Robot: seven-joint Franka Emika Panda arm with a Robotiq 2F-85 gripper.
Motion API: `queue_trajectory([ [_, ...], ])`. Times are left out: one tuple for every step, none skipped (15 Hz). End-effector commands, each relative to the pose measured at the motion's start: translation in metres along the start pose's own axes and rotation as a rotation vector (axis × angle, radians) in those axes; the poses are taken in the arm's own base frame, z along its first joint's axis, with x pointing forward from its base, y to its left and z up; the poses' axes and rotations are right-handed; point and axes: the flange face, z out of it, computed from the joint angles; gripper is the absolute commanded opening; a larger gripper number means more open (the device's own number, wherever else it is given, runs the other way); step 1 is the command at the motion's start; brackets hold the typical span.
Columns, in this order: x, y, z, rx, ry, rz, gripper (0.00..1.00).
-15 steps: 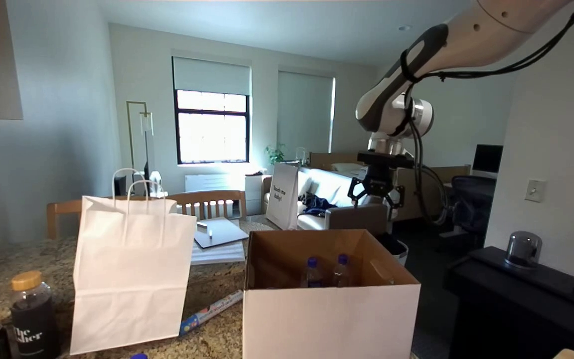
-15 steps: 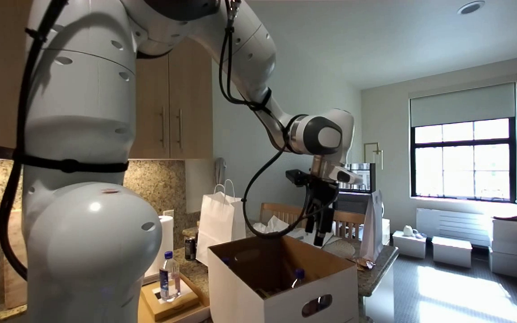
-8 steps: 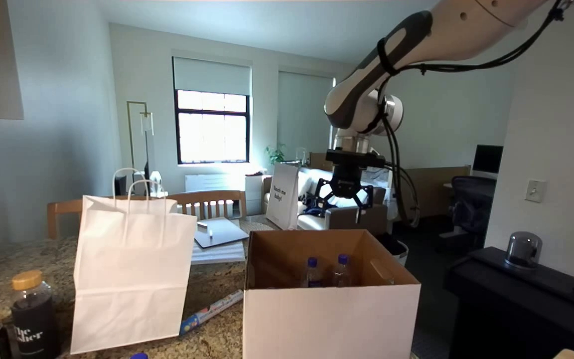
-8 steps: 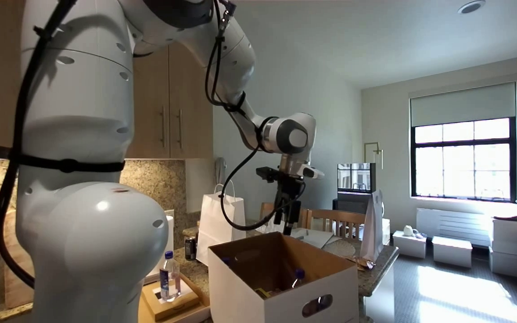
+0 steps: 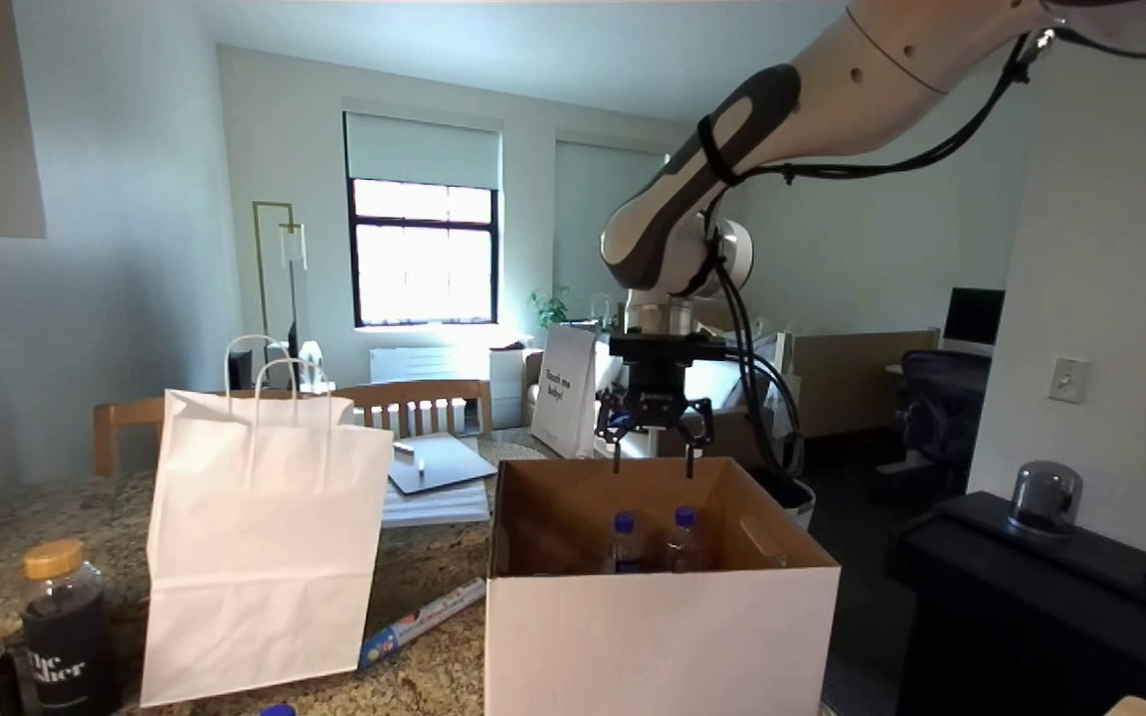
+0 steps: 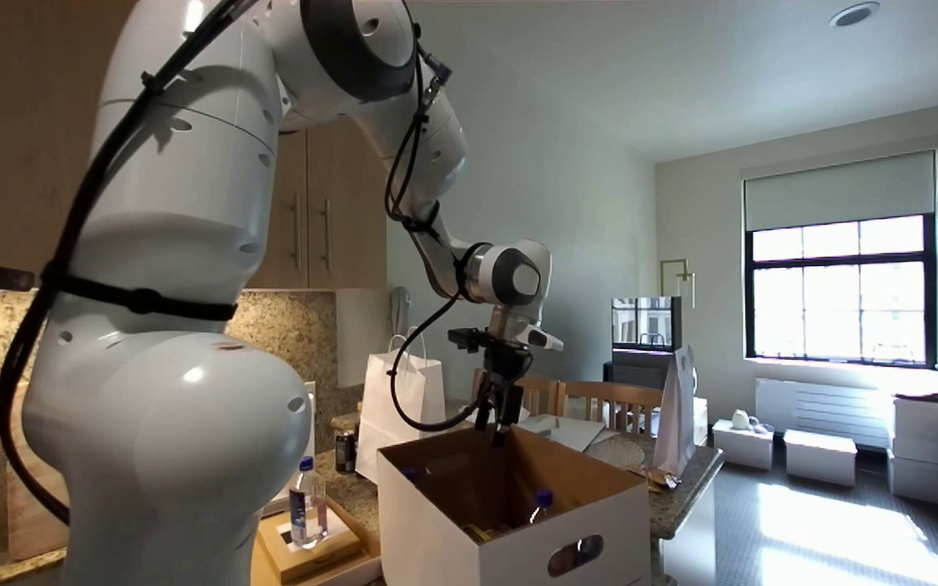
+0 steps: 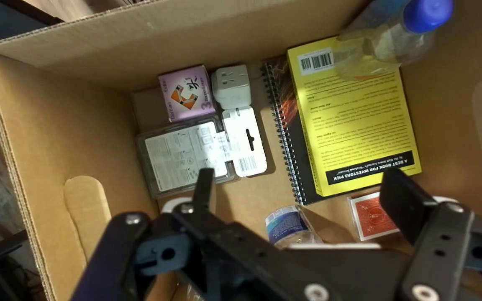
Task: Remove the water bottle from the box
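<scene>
Below my gripper (image 5: 653, 464), a flat yellow paper book (image 7: 349, 117) says "A BEST BOOK FOR INVESTORS PICK"; past me, a tall white bag (image 5: 563, 398) says "Touch me baby!" I have just moved over the big white-and-brown cardboard box (image 5: 663, 641), fingers (image 7: 203, 190) wide apart. Blue-capped clear plastic water bottles (image 5: 624, 549) are inside it, under me. Lower down, beside me, is a speckled brown stone surface (image 5: 434, 686).

Upside-down print in the wrist view!

There it is, "A BEST BOOK FOR INVESTORS PICK" on the yellow book (image 7: 356, 129), and the purple box (image 7: 187, 94) flashes "Cube" and "3"! In an exterior view, the tall white bag (image 5: 564, 393) says "Touch me baby!", the dark bottle (image 5: 68, 631) "he" above "sher".
</scene>
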Motion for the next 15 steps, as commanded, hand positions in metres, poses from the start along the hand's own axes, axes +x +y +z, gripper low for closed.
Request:
queue_trajectory([
  [0.005,-0.003,0.004,-0.012,0.008,-0.002,1.00],
  [0.012,-0.005,0.011,-0.024,-0.012,-0.002,1.00],
  [0.019,-0.008,0.015,-0.020,-0.006,0.005,1.00],
  [0.023,-0.012,0.019,-0.029,-0.012,0.000,1.00],
  [0.028,-0.016,0.026,-0.050,-0.012,-0.005,1.00],
  [0.034,-0.019,0.032,-0.062,-0.003,-0.007,1.00],
  [0.043,-0.020,0.039,-0.080,0.004,-0.004,1.00],
  [0.052,-0.022,0.045,-0.097,0.013,-0.002,1.00],
  [0.060,-0.023,0.054,-0.119,0.019,0.002,1.00],
  [0.067,-0.023,0.062,-0.136,0.021,0.003,1.00],
  [0.074,-0.024,0.073,-0.150,0.023,-0.002,1.00],
  [0.080,-0.025,0.082,-0.156,0.018,-0.001,1.00],
  [0.085,-0.027,0.090,-0.146,0.017,0.002,1.00],
  [0.092,-0.030,0.097,-0.122,0.022,0.009,1.00],
  [0.097,-0.034,0.102,-0.098,0.015,0.018,1.00],
])
